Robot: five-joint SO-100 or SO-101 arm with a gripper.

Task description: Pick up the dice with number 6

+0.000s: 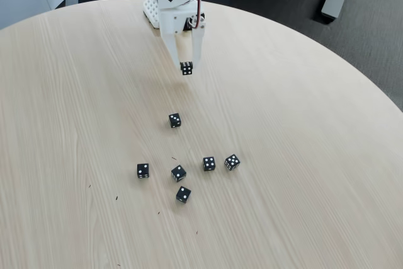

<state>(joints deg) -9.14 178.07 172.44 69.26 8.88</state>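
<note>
Above the round wooden table [75, 92], the white hand [186, 67] grips one black die [186, 68], six others below.

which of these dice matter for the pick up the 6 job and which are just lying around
Part of the job:
- the die gripped in the pincer, raised off the table; its facing side looks like six pips
- the pincer itself

Just lying about:
- six other black dice on the round wooden table: one alone, five in a loose cluster
</note>
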